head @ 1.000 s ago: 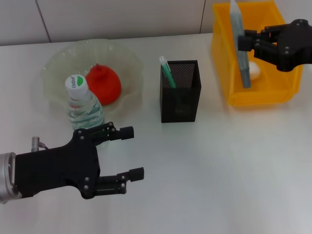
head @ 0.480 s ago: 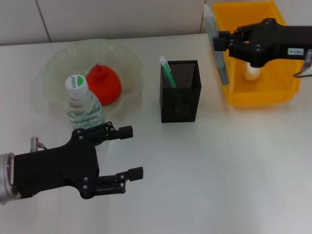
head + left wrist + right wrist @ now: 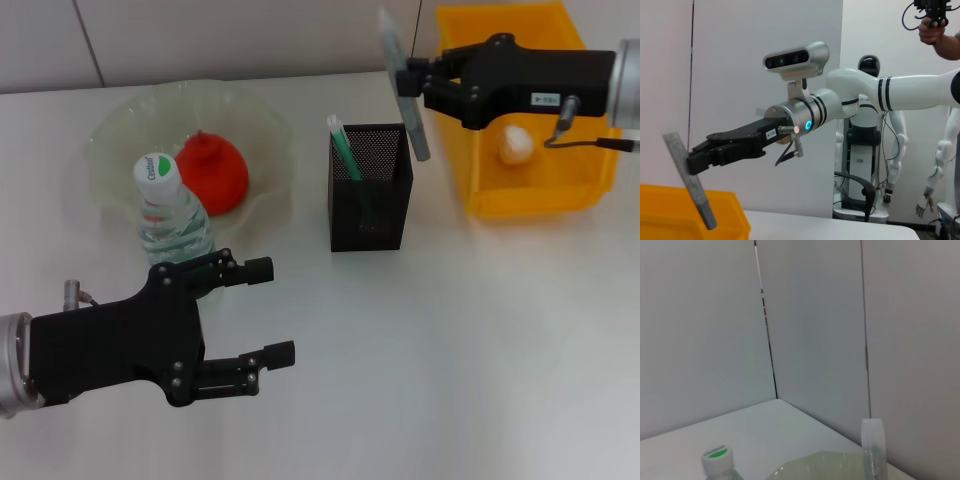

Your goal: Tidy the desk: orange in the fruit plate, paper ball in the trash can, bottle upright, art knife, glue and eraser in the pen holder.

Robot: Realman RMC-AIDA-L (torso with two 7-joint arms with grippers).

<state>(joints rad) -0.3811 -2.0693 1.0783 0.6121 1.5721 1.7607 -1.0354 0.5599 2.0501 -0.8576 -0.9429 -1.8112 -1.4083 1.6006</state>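
Note:
My right gripper (image 3: 412, 80) is shut on the grey art knife (image 3: 403, 85), which hangs tilted just above the right rim of the black mesh pen holder (image 3: 370, 195). The left wrist view shows that same knife (image 3: 694, 187) in the right gripper (image 3: 692, 159). A green and white glue stick (image 3: 343, 148) stands in the holder. The orange (image 3: 212, 172) lies in the pale fruit plate (image 3: 120, 135). In front of the plate the bottle (image 3: 172, 215) stands upright. The paper ball (image 3: 516, 145) rests in the yellow trash can (image 3: 530, 203). My left gripper (image 3: 281, 310) waits open near the bottle. The eraser is out of view.
The trash can stands right of the pen holder at the back. Bare tabletop stretches across the front and right. A white wall runs behind the desk. The right wrist view shows the bottle cap (image 3: 717, 458) and the plate rim (image 3: 825, 464).
My right gripper has carried the art knife leftward, from over the yellow trash can to above the pen holder. The left arm has not moved.

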